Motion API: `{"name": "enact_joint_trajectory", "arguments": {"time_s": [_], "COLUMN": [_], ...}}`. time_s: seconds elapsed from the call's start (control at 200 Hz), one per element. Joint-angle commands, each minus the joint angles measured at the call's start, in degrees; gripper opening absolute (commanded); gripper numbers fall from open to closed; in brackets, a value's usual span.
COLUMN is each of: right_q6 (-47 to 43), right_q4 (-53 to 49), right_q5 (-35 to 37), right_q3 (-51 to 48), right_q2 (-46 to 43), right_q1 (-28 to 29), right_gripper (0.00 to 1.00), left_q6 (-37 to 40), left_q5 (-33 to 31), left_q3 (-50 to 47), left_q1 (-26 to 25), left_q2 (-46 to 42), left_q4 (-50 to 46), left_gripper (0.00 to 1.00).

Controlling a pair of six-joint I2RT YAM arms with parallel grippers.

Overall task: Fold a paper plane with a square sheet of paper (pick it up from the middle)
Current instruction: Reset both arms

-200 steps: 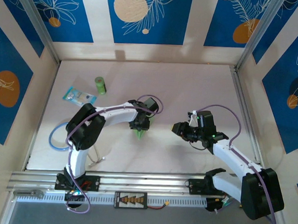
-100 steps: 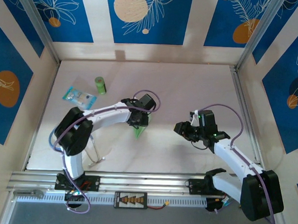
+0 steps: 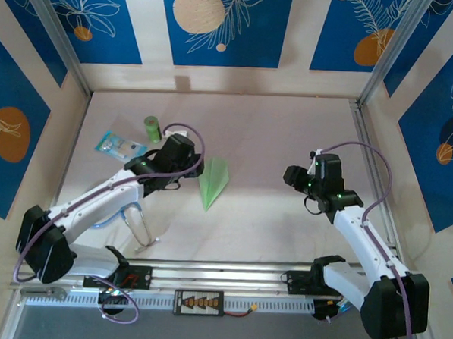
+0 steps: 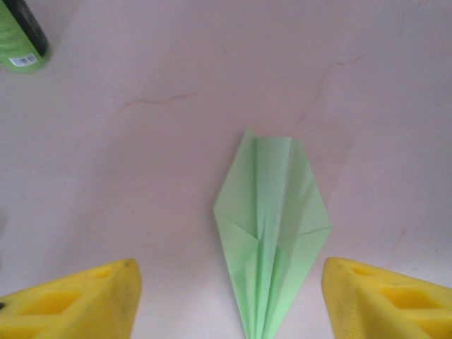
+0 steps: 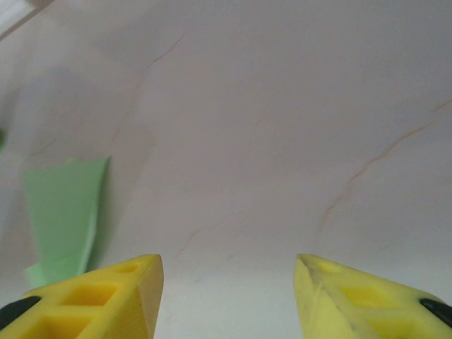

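Pale table (image 3: 281, 134) lies under both arms. The left gripper (image 4: 229, 270) has its yellow jaws wide apart, holding nothing. The right gripper (image 5: 227, 261) is wide and empty too. The paper plane (image 3: 213, 182) lies flat between them, nearer the left one, touching neither. A small green cylinder (image 3: 153, 128) and a clear packet (image 3: 120, 144) sit past the left gripper.

Left claw (image 4: 229, 302), right claw (image 5: 226, 296) — both spread wide.
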Motion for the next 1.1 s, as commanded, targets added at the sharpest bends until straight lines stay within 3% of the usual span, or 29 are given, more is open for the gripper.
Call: {"name": "enact_joint_trajectory", "arguments": {"time_s": [0.0,0.06,0.095,0.13,0.26,0.36,0.465,0.53,0.6,0.655,0.825,0.89,0.945,1.02,1.095], "right_q6": [-8.89,-13.47,-16.17,-19.29,-22.68,-25.35,-28.67,-25.60,-23.58,-25.25,-24.11,-23.88,-23.85,-23.75,-24.25], "right_q4": [6.62,14.60,20.18,24.80,34.46,41.19,56.00,57.73,69.22,62.84,63.45,64.08,63.85,63.72,63.87], "right_q5": [12.99,16.64,17.51,17.09,13.52,9.42,-1.02,-4.24,-9.73,-11.02,-2.99,-2.60,-2.67,-2.98,-2.10], "right_q3": [-1.87,-5.11,-7.24,-8.64,-8.84,-7.36,-10.89,-11.09,-14.87,-13.59,-13.26,-13.45,-13.46,-13.39,-13.56], "right_q2": [1.40,2.66,3.84,5.47,15.85,22.25,25.95,28.30,31.67,29.54,30.37,30.42,30.37,30.30,30.26], "right_q1": [-0.60,-0.62,-0.84,-0.96,-2.88,-3.54,-5.41,-8.83,-11.49,-11.32,-9.65,-9.68,-9.76,-9.89,-9.37], "right_gripper": [0.57,0.69,0.90,1.00,0.99,0.99,1.00,0.97,0.97,0.98,0.99,0.99,0.99,0.99,0.99], "left_q6": [5.27,7.25,8.21,9.84,14.27,18.41,20.93,23.05,28.72,32.10,39.16,39.25,36.56,36.52,35.26], "left_q5": [-0.72,0.44,0.66,0.79,-3.63,-4.02,-5.71,-5.58,-2.67,-1.60,2.73,4.99,9.53,12.85,11.56], "left_q3": [-4.00,-7.11,-9.38,-11.30,-17.30,-19.14,-22.12,-25.06,-29.09,-31.79,-36.27,-35.52,-35.33,-39.67,-41.43], "left_q1": [4.97,8.98,11.36,13.74,20.88,25.61,28.93,30.16,30.31,30.43,30.43,31.20,33.78,35.22,35.57], "left_q2": [-2.59,-4.36,-5.44,-6.50,-8.95,-9.03,-7.95,-6.86,-5.33,-2.86,9.64,14.09,12.47,16.45,15.16], "left_q4": [2.36,4.26,5.60,6.98,12.39,15.91,21.80,28.60,39.09,47.68,73.74,77.09,72.76,86.47,87.11], "left_gripper": [0.70,0.72,0.75,0.78,0.91,0.96,0.98,0.99,1.00,1.00,1.00,1.00,1.00,1.00,1.00]}}
